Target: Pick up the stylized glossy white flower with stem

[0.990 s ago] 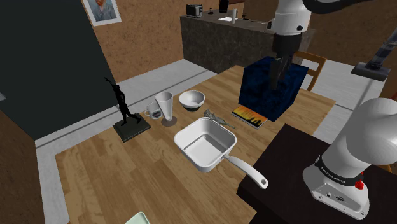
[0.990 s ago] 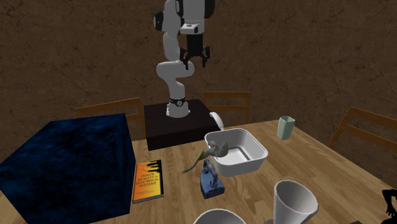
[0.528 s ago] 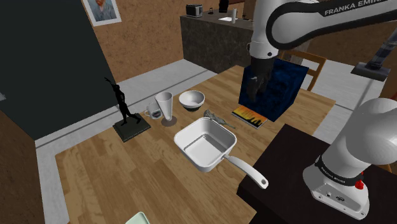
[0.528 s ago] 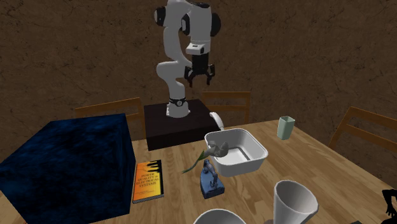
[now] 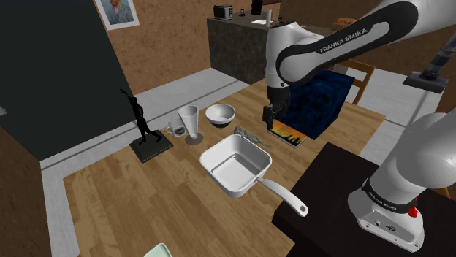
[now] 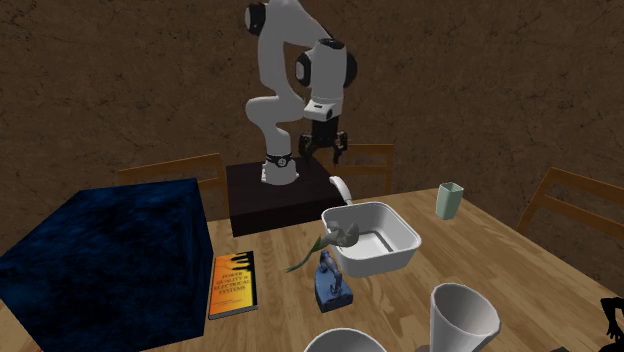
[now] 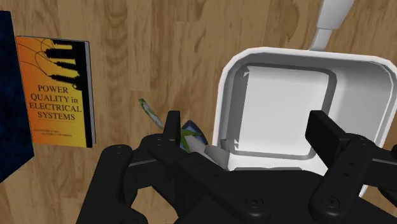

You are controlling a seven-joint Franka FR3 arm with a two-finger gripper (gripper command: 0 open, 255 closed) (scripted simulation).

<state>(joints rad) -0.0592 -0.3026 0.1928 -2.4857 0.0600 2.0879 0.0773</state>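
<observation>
**Grey-green flower (image 6: 337, 238) beside the pan, gripper (image 5: 269, 115) open in the air**

The flower sits on the wooden table (image 5: 131, 204) near the middle of the shoulder view, just above the upper corner of the white pan (image 5: 212, 155). In the second exterior view its pale head is at the pan's left rim. Its green stem slants down and left towards the book (image 6: 232, 284). A small blue thing (image 6: 330, 285) lies just below it. In the wrist view the stem pokes out beside one finger, between book and pan, and the hand hides the head.

The gripper hangs off the table, up and right of the flower in the shoulder view. Its fingers stand wide apart and grip nothing.

The orange book lies flat, touching the dark blue box (image 5: 321, 98). In the shoulder view a white bowl (image 5: 220, 113), a white cup (image 5: 189, 120) and a black statuette (image 5: 142, 124) stand to the flower's left. A green cup (image 6: 449, 200) stands at the second exterior view's right.
</observation>
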